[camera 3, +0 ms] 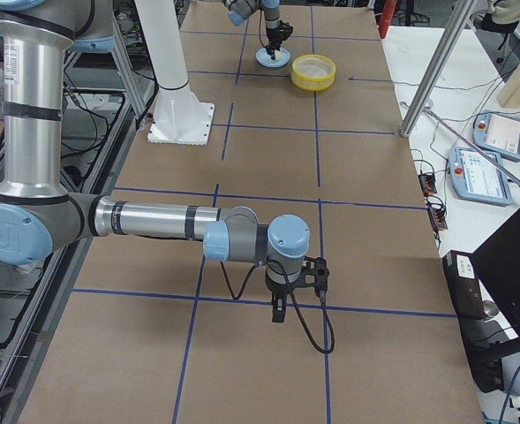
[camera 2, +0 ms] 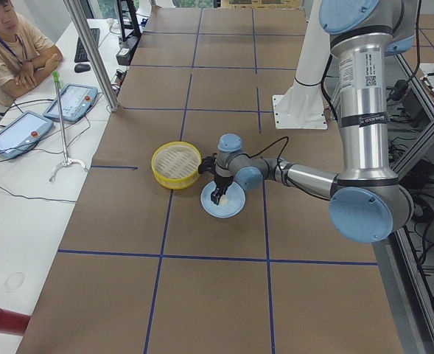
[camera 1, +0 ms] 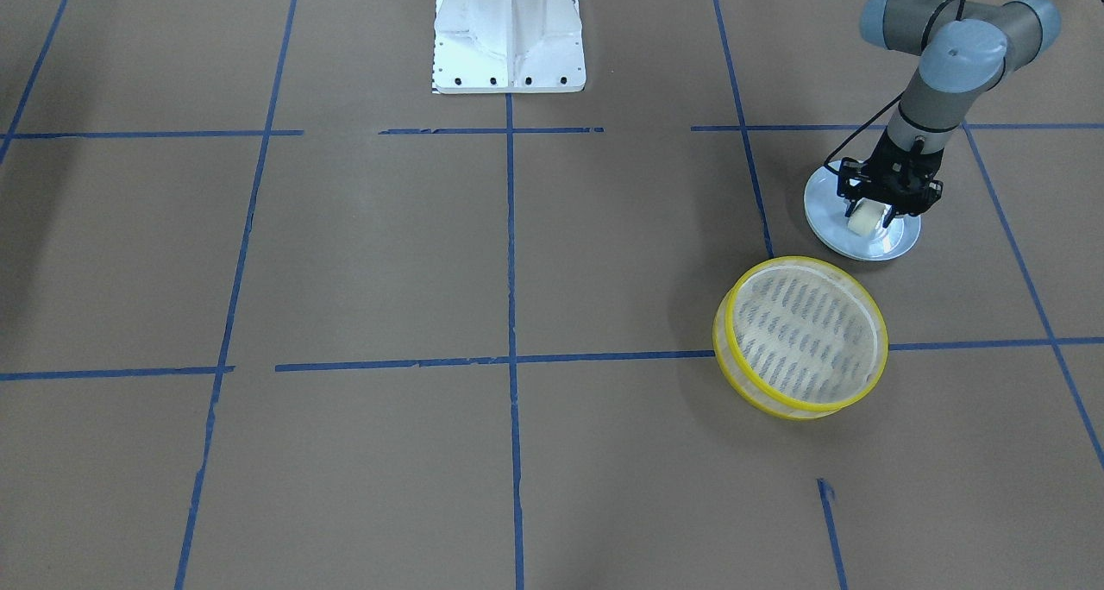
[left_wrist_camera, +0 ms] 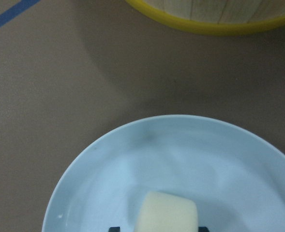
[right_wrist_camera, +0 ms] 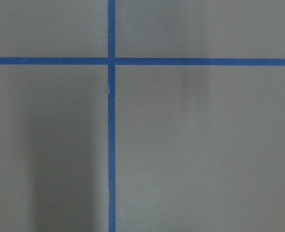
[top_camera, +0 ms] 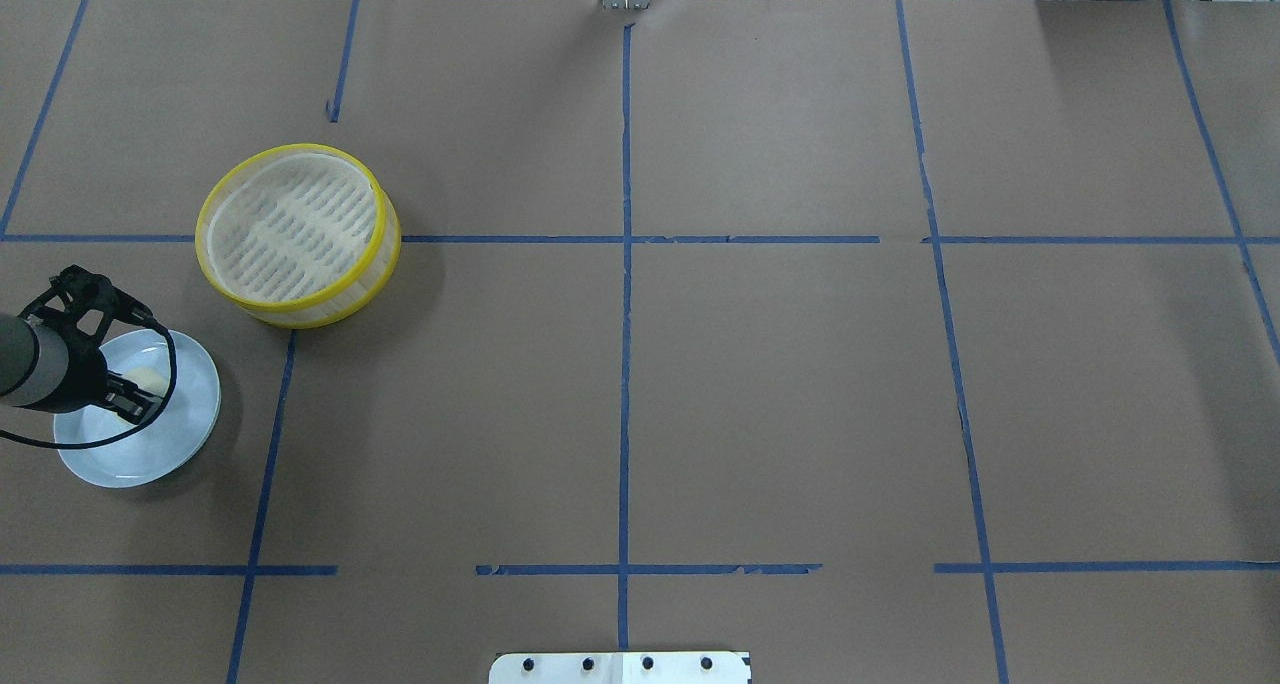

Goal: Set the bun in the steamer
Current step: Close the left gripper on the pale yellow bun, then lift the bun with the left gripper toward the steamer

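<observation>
"Bun (left_wrist_camera: 166, 212), front and centre: is it gripped?"

"Not quite. Left gripper (camera 1: 867, 219) straddles it with jaws parted. One finger touches it, and a sliver of pale blue plate (left_wrist_camera: 181, 145) shows beside the other. It lies on that plate, with the yellow-rimmed steamer (camera 1: 802, 331) just beside, upright."

"And the right gripper (camera 3: 279, 311)?"

"Well apart, high over the brown table (top_camera: 780, 384) near crossing blue tape (right_wrist_camera: 111, 145). Whether its jaws are parted cannot be told."

Bright, even overhead light; steamer (top_camera: 293, 234) casts soft shadow on table (top_camera: 760, 394). Left wrist view soft-focused, bun (left_wrist_camera: 166, 212) blurry; right wrist view shows faint vertical shadows.
</observation>
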You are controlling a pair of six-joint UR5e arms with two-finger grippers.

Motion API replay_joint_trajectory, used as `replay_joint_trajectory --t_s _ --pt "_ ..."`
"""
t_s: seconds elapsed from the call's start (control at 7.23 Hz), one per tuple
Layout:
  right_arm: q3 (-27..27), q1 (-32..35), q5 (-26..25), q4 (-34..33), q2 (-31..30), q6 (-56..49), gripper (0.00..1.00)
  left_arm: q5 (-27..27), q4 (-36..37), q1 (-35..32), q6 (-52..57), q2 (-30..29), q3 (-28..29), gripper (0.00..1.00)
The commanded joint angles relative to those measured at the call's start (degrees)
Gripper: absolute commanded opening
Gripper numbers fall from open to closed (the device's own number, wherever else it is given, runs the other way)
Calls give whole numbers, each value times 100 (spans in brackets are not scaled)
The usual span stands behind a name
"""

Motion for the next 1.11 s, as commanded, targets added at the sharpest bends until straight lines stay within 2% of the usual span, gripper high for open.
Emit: replay_joint_trajectory --t_s 0.0,0.28,0.55,0.69,0.97 --pt "0 0 0 0 0 0 100 -9 0 0 -29 -6 -16 52" --pt "0 0 0 0 0 0 100 -9 9 0 -38 -6 -60 44" --pt "0 0 0 0 0 0 100 -35 26 -88 -38 37 -445 42" --pt "0 0 0 0 0 0 100 -261 61 -340 -82 12 -673 42" --pt "0 0 0 0 0 0 100 -1637 262 -1629 -100 -181 -658 38"
